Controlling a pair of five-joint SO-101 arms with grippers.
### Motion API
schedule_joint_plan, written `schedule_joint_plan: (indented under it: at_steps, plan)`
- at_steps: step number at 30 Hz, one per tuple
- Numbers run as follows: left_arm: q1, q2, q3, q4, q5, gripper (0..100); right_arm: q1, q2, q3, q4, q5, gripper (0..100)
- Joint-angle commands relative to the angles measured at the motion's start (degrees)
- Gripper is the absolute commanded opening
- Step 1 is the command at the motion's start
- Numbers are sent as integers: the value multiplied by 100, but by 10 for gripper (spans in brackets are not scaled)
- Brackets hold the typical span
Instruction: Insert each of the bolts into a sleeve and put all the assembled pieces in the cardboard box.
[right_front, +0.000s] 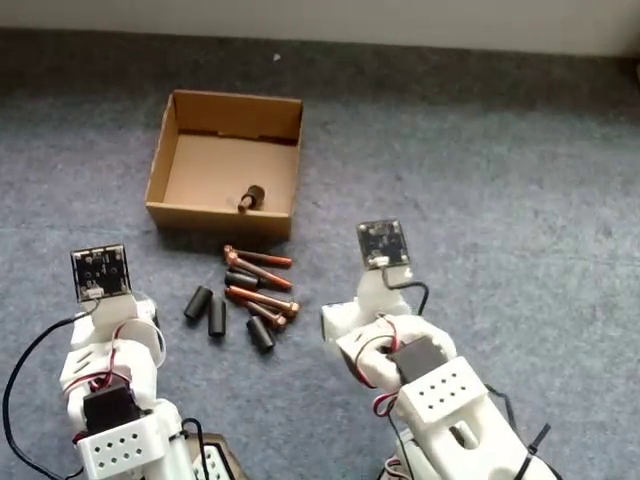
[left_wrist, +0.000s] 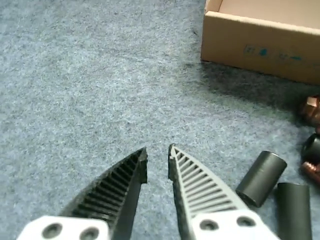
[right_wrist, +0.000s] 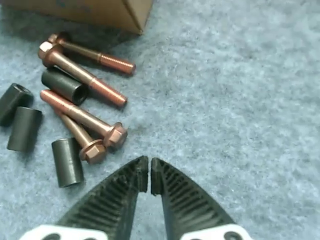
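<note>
Lying heaped just before the cardboard box (right_front: 222, 218), bolts (right_wrist: 80, 115) and sleeves (right_wrist: 67, 162) crowd together (one assembled piece (right_front: 250, 197) sits inside). Left claw (left_wrist: 158, 162) is narrowly parted, right claw (right_wrist: 150, 175) nearly closed, both empty; a grab among them could set neighbours rolling.

Left hand (left_wrist: 157, 161) slightly parted over carpet (left_wrist: 100, 75), sleeves (left_wrist: 261, 178) beside
</note>
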Motion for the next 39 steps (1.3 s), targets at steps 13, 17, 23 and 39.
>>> schedule_joint_plan:
  at_steps: [13, 17, 23, 39]
  plan:
    - [2009, 1033, -3002, 1679, -668, 92, 664, -119, 303, -716, -422, 5]
    - [2440, 2510, -3688, 1820, -686, 181, 673, -119, 303, -716, -422, 5]
    - [2501, 4435, -4418, 1846, -668, 227, 664, -127, 312, -716, -422, 5]
    - [1314, 3705, -4136, 1846, -413, 228, -215, -101, -998, 971, -132, 6]
